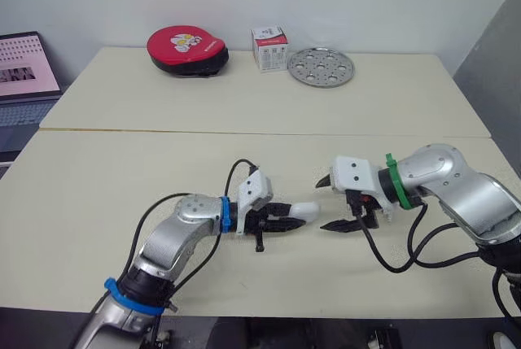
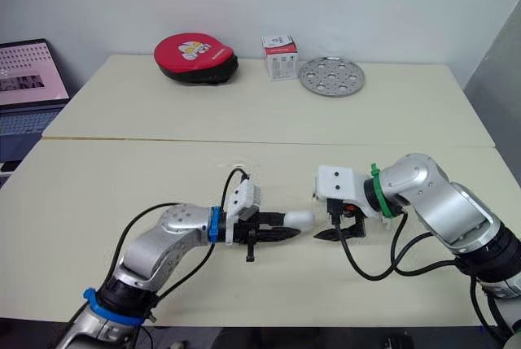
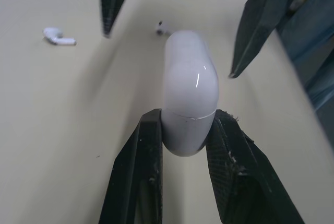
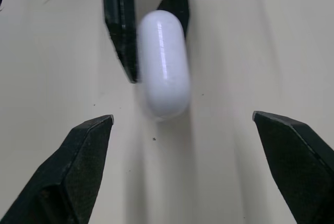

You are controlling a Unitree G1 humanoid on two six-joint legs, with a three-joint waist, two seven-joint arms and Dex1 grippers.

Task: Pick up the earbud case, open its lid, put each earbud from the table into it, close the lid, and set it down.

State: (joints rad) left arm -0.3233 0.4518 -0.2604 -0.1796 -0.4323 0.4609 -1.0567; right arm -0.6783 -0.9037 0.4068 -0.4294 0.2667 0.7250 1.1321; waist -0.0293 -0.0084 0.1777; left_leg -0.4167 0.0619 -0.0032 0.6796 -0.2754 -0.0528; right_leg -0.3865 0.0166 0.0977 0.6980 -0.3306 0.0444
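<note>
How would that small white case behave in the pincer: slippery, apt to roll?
Probably slippery: the earbud case is glossy, with a highlight, and the left pincer grips only one end. It seems rigid, undented there. Its rounded shell would likely roll if dropped.

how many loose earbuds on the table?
2. One earbud lies in the open on the table; a second earbud peeks out beside the earbud case, possibly partly hidden.

The earbud case hides most of one earbud; the case's base is buried between the left claw's fingers; the laptop is cut off.
</note>
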